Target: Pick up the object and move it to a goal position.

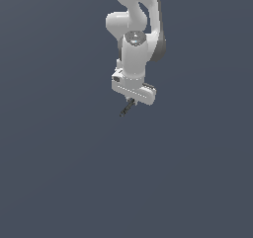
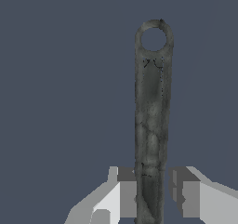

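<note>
1. The white arm [image 1: 134, 44] reaches down, its hand [image 1: 129, 102] pointing at the plain grey-blue surface [image 1: 59, 173].
2. From the hand's underside the object [image 1: 126, 108], a thin dark stick, juts out at a slant.
3. In the wrist view the object [image 2: 151, 121] runs between the fingers [image 2: 123, 197], a ring at its far end.
4. One finger touches it; the other looks just apart, so I cannot tell whether the grip is firm.
</note>
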Controlling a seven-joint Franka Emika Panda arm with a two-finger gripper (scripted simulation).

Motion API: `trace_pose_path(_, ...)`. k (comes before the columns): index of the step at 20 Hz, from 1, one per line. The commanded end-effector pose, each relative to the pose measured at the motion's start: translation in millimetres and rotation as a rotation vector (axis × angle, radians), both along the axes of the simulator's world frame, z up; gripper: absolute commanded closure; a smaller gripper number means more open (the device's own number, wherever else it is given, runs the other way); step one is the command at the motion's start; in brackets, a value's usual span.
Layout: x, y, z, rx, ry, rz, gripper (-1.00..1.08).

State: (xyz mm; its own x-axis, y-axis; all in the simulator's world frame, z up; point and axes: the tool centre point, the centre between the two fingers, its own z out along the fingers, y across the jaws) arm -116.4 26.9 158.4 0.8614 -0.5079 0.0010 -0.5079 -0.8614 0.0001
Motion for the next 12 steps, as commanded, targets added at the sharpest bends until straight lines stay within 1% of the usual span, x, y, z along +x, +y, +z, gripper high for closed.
trace_pose_path(1, -3.2, 7.4, 16.1, -0.001, 0.001, 0.0, 1.08)
trace_pose_path(7, -6.7, 19.4, 41.4, -0.001, 0.001, 0.0, 1.08)
trace_pose_path(12, -7.4, 22.6, 47.9, 0.0, 0.001, 0.001, 1.08)
